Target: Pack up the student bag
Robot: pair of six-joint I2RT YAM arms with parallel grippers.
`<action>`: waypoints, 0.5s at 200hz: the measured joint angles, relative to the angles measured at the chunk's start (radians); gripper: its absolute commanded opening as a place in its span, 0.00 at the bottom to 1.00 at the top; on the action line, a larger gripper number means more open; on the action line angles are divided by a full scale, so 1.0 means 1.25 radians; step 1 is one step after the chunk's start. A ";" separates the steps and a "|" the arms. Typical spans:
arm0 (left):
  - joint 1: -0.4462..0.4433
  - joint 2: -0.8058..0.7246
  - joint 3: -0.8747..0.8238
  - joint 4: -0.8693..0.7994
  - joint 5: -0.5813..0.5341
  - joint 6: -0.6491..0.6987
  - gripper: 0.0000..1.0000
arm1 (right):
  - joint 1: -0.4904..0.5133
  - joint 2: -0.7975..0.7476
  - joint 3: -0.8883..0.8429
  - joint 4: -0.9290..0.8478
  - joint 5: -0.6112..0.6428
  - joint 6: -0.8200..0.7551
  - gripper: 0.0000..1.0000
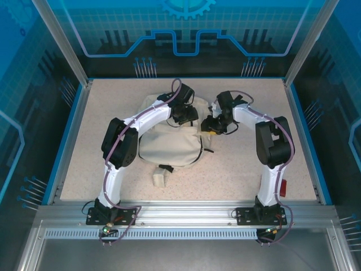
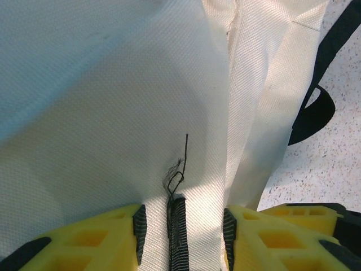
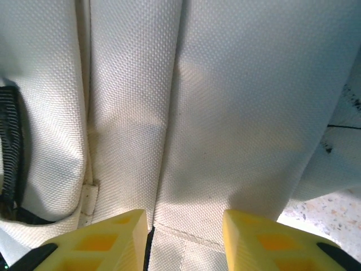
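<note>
The student bag [image 1: 169, 148], cream fabric with black trim, lies flat in the middle of the table between both arms. My left gripper [image 1: 183, 116] is over the bag, right of its centre. Its yellow fingers [image 2: 107, 243] are open over the cream fabric [image 2: 113, 113] with a short black webbing strip [image 2: 177, 251] and a loose thread between the pads. My right gripper [image 1: 210, 125] is at the bag's right side. In the right wrist view it [image 3: 186, 231] is open over a seamed fold of the bag's cloth [image 3: 237, 113]. A black strap loop [image 2: 316, 113] hangs off the bag's side.
A small cream piece [image 1: 161, 176] lies just in front of the bag. Speckled beige table [image 1: 254, 169] extends right and left, bounded by a blue rim and clear enclosure walls. Black trim [image 3: 11, 141] runs along the bag's left in the right wrist view.
</note>
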 measured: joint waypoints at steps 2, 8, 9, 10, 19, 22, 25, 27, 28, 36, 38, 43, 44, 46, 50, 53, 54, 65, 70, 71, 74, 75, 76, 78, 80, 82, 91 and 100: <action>0.000 0.001 0.001 -0.001 0.000 0.001 0.39 | 0.000 -0.001 -0.001 0.001 0.001 0.000 0.41; -0.001 0.002 0.002 -0.003 -0.001 0.001 0.38 | 0.001 -0.005 -0.004 0.004 0.000 0.003 0.41; -0.001 0.002 0.002 -0.003 -0.001 0.001 0.38 | 0.001 -0.005 -0.005 0.004 0.000 0.003 0.41; -0.001 0.002 0.002 -0.004 -0.001 0.001 0.37 | 0.001 -0.006 -0.005 0.004 0.000 0.003 0.41; -0.001 0.006 0.005 -0.006 -0.001 0.000 0.35 | 0.001 -0.012 -0.011 0.009 -0.001 0.009 0.41; -0.001 0.009 0.006 -0.008 0.000 0.001 0.35 | 0.001 -0.013 -0.013 0.012 -0.001 0.011 0.41; -0.001 0.011 0.009 -0.009 0.000 0.000 0.35 | 0.002 -0.015 -0.015 0.013 -0.001 0.012 0.41; -0.001 0.012 0.010 -0.010 0.000 0.000 0.34 | 0.002 -0.016 -0.015 0.013 -0.001 0.013 0.41; -0.001 0.013 0.011 -0.010 0.000 0.001 0.34 | 0.002 -0.016 -0.016 0.014 -0.001 0.015 0.41; -0.001 0.019 0.015 -0.012 0.000 0.001 0.34 | 0.002 -0.019 -0.021 0.019 -0.001 0.018 0.41; -0.001 0.021 0.017 -0.013 0.000 0.001 0.34 | 0.002 -0.019 -0.023 0.021 -0.001 0.019 0.41; -0.001 0.024 0.021 -0.016 0.000 0.000 0.33 | 0.002 -0.020 -0.025 0.025 -0.002 0.020 0.41; -0.001 0.025 0.022 -0.016 0.000 0.000 0.33 | 0.003 -0.020 -0.026 0.025 -0.002 0.021 0.41; -0.001 0.026 0.024 -0.018 0.000 0.000 0.33 | 0.003 -0.020 -0.027 0.026 -0.003 0.022 0.41; -0.001 0.029 0.028 -0.021 0.000 0.000 0.32 | 0.003 -0.020 -0.028 0.028 -0.004 0.023 0.41; -0.001 0.031 0.032 -0.023 0.000 0.000 0.32 | 0.003 -0.021 -0.030 0.030 -0.004 0.025 0.41; -0.001 0.031 0.033 -0.023 0.000 0.000 0.32 | 0.003 -0.021 -0.031 0.030 -0.004 0.026 0.41; -0.002 0.041 0.046 -0.028 0.001 0.001 0.30 | 0.004 -0.021 -0.035 0.035 -0.005 0.029 0.41; -0.003 0.045 0.051 -0.030 0.001 0.001 0.29 | 0.005 -0.021 -0.037 0.038 -0.007 0.031 0.41; -0.003 0.045 0.052 -0.030 0.001 0.001 0.29 | 0.005 -0.021 -0.037 0.038 -0.007 0.032 0.41; -0.004 0.048 0.054 -0.031 0.001 0.000 0.28 | 0.005 -0.021 -0.038 0.040 -0.009 0.032 0.41; -0.004 0.049 0.056 -0.031 0.001 0.001 0.28 | 0.006 -0.022 -0.039 0.041 -0.009 0.032 0.41; -0.004 0.049 0.056 -0.031 0.001 0.001 0.27 | 0.006 -0.022 -0.039 0.041 -0.009 0.032 0.41; -0.005 0.051 0.057 -0.031 0.002 0.001 0.27 | 0.006 -0.022 -0.039 0.042 -0.010 0.032 0.41; -0.005 0.052 0.058 -0.031 0.002 0.001 0.26 | 0.006 -0.022 -0.040 0.043 -0.013 0.033 0.40; -0.005 0.053 0.060 -0.032 0.003 0.001 0.26 | 0.006 -0.022 -0.040 0.045 -0.014 0.033 0.40; -0.006 0.059 0.066 -0.034 0.003 0.003 0.21 | 0.007 -0.022 -0.043 0.052 -0.025 0.038 0.39; -0.007 0.063 0.070 -0.034 0.005 0.006 0.20 | 0.007 -0.023 -0.049 0.062 -0.032 0.041 0.39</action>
